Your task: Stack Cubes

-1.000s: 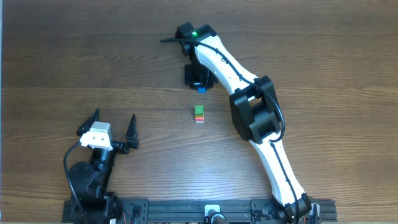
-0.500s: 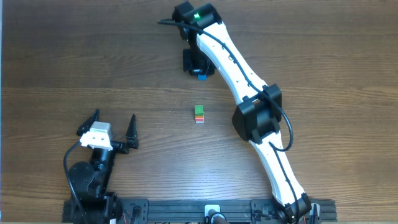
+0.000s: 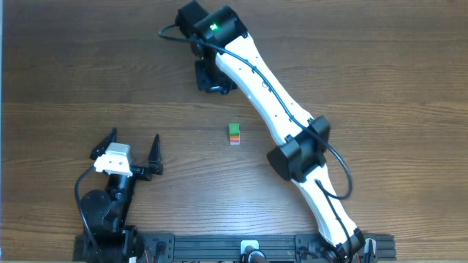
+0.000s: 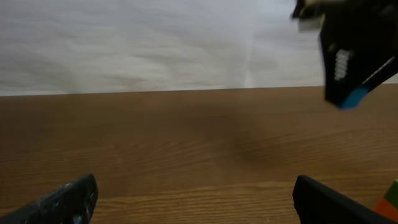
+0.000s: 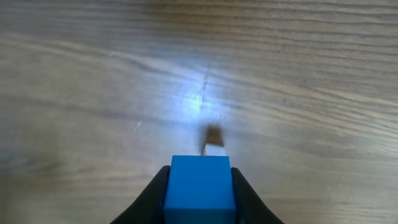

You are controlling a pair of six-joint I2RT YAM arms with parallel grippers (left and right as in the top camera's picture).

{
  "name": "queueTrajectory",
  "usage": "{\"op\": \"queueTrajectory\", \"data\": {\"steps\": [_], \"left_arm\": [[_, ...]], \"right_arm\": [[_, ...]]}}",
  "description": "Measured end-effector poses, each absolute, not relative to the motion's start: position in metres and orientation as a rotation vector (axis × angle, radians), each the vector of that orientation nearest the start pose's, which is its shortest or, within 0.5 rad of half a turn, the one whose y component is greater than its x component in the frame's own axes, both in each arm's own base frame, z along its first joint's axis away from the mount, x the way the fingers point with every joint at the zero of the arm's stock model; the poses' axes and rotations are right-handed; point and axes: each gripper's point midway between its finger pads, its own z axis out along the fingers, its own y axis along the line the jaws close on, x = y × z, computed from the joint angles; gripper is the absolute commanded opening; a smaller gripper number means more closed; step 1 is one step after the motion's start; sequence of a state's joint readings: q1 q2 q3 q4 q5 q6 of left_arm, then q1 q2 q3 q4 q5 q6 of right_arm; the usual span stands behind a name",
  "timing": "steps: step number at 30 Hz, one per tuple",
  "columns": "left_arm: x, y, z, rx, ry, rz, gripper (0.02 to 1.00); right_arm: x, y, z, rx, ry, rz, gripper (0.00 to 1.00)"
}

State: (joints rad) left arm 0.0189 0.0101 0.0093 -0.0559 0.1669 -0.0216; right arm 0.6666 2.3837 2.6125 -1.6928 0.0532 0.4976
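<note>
A blue cube (image 5: 199, 189) is clamped between the fingers of my right gripper (image 5: 199, 198), lifted above bare wood. From above, the right gripper (image 3: 212, 77) hangs at the far middle of the table, up and left of a small stack (image 3: 234, 133) with a green cube on top and a red-orange one under it. The left wrist view catches the right gripper's black fingers (image 4: 348, 68) with the blue cube (image 4: 356, 98) in the air, and the stack's edge (image 4: 390, 199) low at the side. My left gripper (image 3: 134, 150) rests open near the front left, holding nothing.
The brown wooden table (image 3: 380, 88) stretches wide on all sides. The right arm (image 3: 270, 102) runs diagonally across the centre right. A pale wall (image 4: 124, 43) stands beyond the table's far edge.
The right gripper has risen and swung leftward and farther from the stack, carrying the blue cube. The left arm and the stack have stayed put.
</note>
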Motion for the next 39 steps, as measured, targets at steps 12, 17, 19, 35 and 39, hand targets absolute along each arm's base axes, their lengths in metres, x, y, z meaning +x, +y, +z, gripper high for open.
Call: {"op": "queueTrajectory", "data": {"steps": [12, 17, 19, 35, 39], "left_arm": [[0.245, -0.024, 0.162, 0.095, 1.626, -0.138, 0.998], [0.245, -0.024, 0.162, 0.095, 1.626, -0.138, 1.0], [0.245, -0.024, 0.162, 0.095, 1.626, -0.138, 1.0], [0.245, -0.024, 0.162, 0.095, 1.626, -0.138, 1.0], [0.245, -0.024, 0.162, 0.095, 1.626, -0.138, 1.0]], "right_arm": [[0.312, 0.229, 0.201, -0.16, 2.993, -0.092, 0.218], [0.302, 0.229, 0.164, -0.127, 3.038, -0.075, 0.224], [0.299, 0.23, 0.149, -0.115, 3.072, -0.057, 0.226], [0.295, 0.244, 0.132, -0.069, 3.12, 0.071, 0.231], [0.295, 0.246, 0.125, -0.066, 3.136, 0.061, 0.231]]}}
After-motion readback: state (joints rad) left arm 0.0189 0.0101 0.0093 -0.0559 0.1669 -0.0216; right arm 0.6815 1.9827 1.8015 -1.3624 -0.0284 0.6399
